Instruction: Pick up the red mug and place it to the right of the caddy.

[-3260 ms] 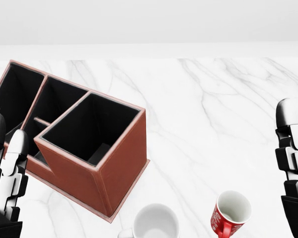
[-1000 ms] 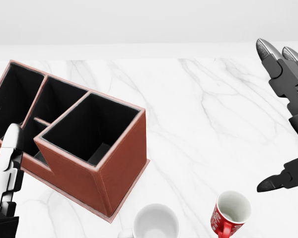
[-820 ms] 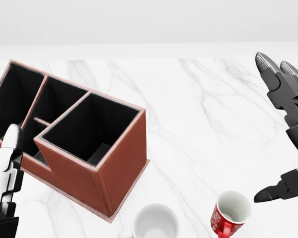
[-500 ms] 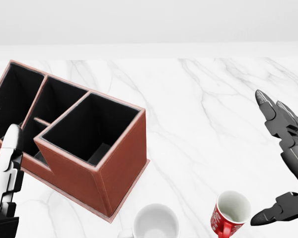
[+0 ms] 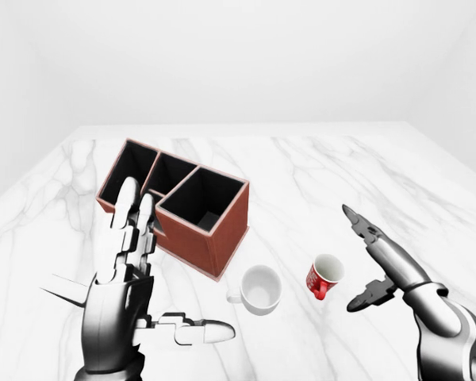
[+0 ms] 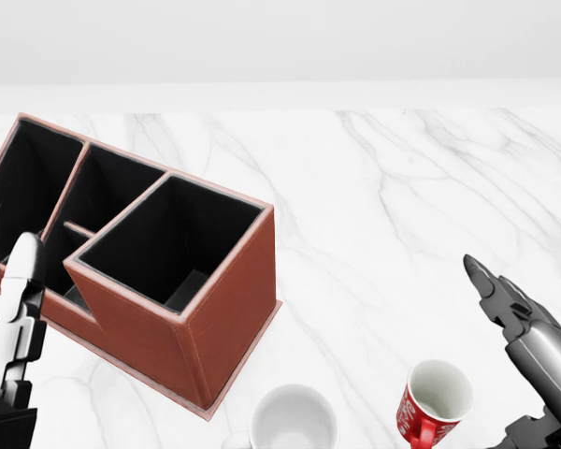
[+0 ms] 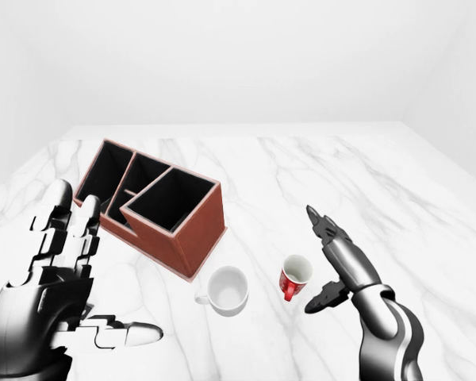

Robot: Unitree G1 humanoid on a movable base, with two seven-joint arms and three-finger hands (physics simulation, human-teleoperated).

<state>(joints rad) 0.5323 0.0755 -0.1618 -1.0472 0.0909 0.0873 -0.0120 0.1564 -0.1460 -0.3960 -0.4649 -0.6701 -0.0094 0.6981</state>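
Red mug (image 5: 325, 275): upright on white marble tabletop (image 5: 317, 182), mouth up, white inside, long axis vertical; handle points toward bottom of left-eye view, slightly left. Sits near bottom of head view, right of centre, well apart from caddy (image 5: 178, 202) and to its lower right. White mug (image 5: 260, 289): upright, just left of red mug, not touching it; handle toward view's left. Caddy: red-brown, dark inside, several open-top compartments, tallest one at its right end, set at a slant to table edge. Right hand (image 5: 373, 262): fingers spread wide, long fingers aimed up-left, thumb (image 5: 367, 296) low beside mug's right; no contact w/ mug, holds nothing. Left hand (image 5: 123, 278): fingers straight up, thumb out to right, empty, at lower left over table. Vs 0.5 s ago, head view: right hand has dropped lower and nearer mug, fingertips now about level w/ middle of caddy's tall right end; 1.0 s ago it was high at right edge. Mugs, caddy, left hand unchanged; camera unmoved.
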